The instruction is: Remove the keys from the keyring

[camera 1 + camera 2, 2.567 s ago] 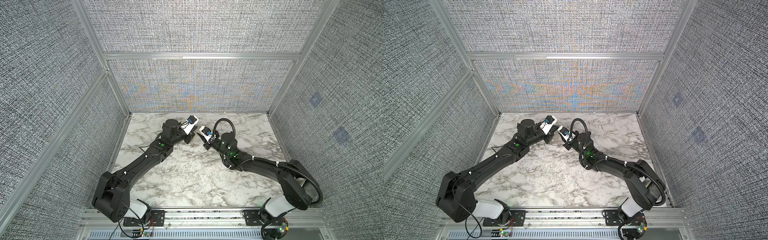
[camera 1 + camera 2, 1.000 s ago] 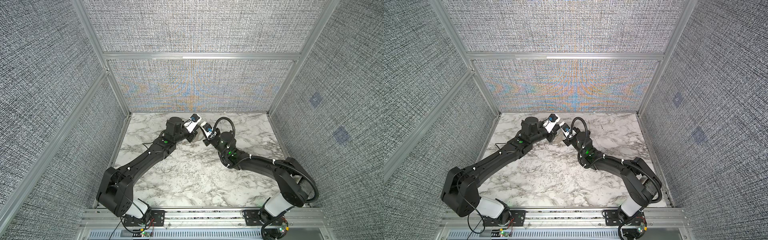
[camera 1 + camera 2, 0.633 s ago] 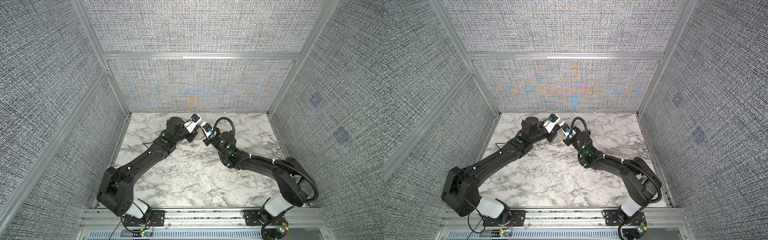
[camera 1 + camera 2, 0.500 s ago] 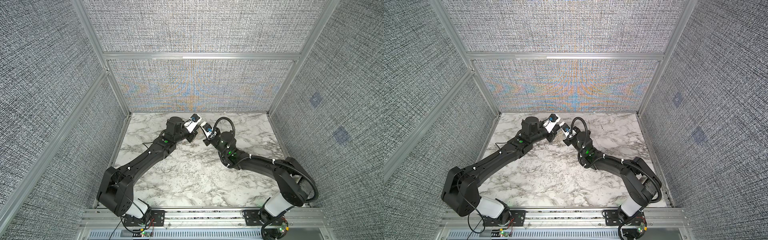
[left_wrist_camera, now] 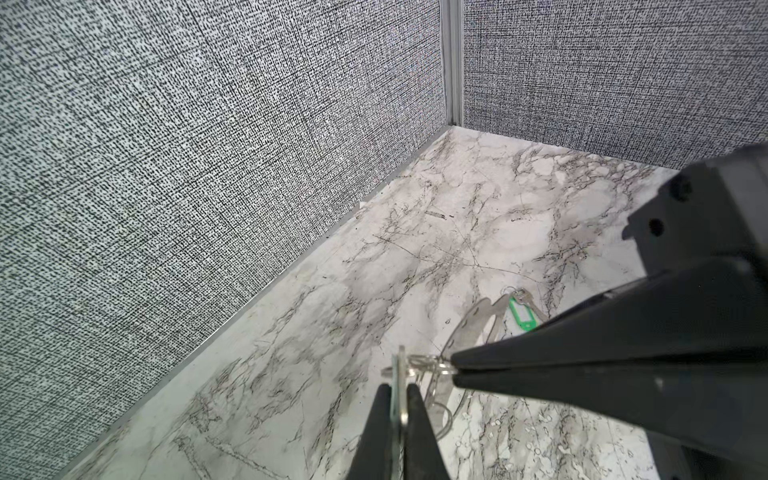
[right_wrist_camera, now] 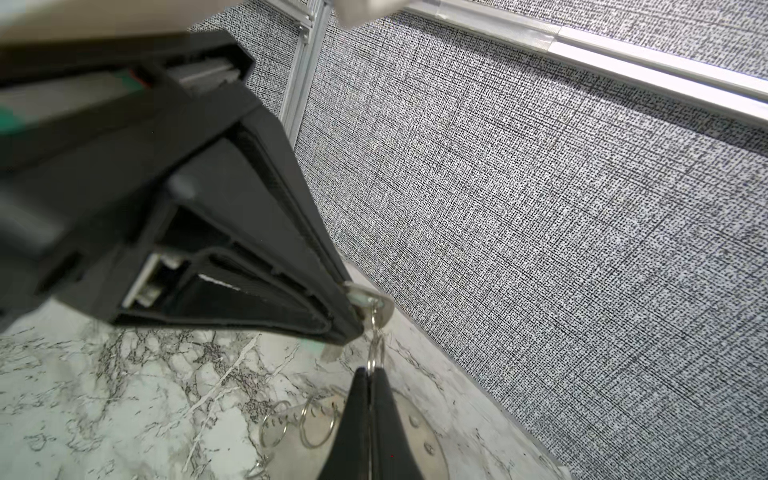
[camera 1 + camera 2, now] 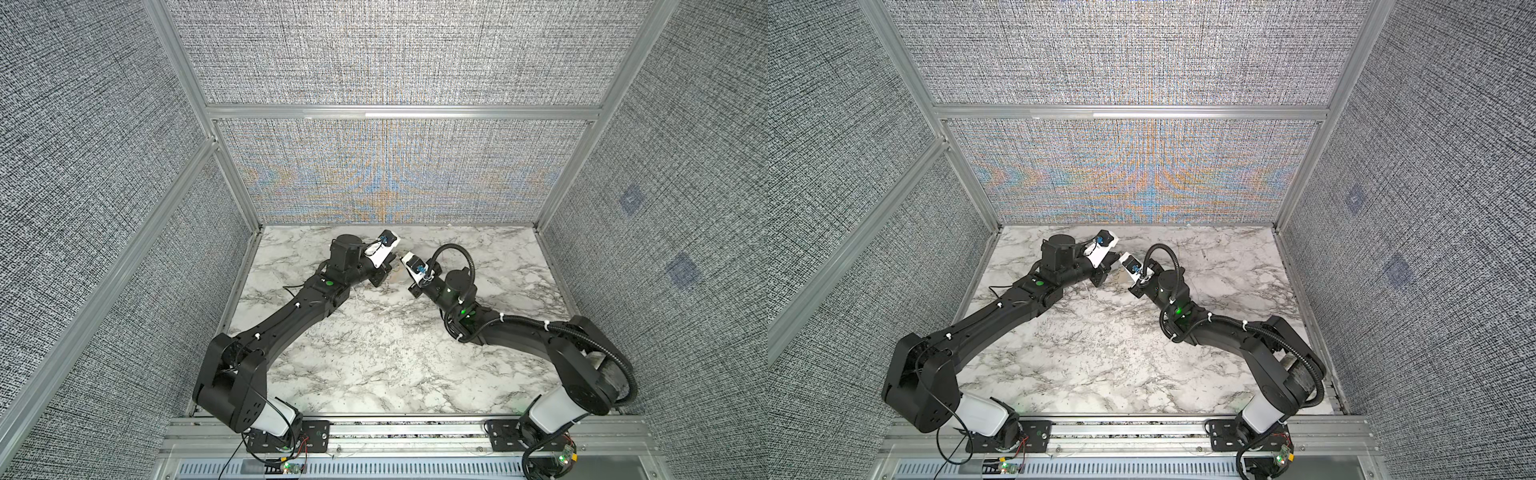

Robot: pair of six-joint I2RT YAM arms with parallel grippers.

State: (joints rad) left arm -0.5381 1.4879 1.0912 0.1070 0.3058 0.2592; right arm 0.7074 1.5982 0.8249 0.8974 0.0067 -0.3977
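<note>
Progress is partial, I'd say: left gripper [image 5: 399, 388] clamps one thin silver key [image 5: 401, 361], right gripper [image 5: 454, 369] pinches its small wire ring [image 6: 376, 347]. Big shiny silver bumpy-edged keyring [image 5: 478, 318] lies on the marble tabletop [image 5: 311, 353], green-tagged key [image 5: 521, 316] beside it, seemingly still attached.

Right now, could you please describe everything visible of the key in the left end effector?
The key is a small, thin, flat piece of silver metal. The shut left end effector clamps it above the marble table, leaving only its rounded, holed end showing past the tips; the rest is hidden. A wire split ring runs through that hole, and the shut right end effector pinches the ring. From the left wrist it appears edge-on.
</note>
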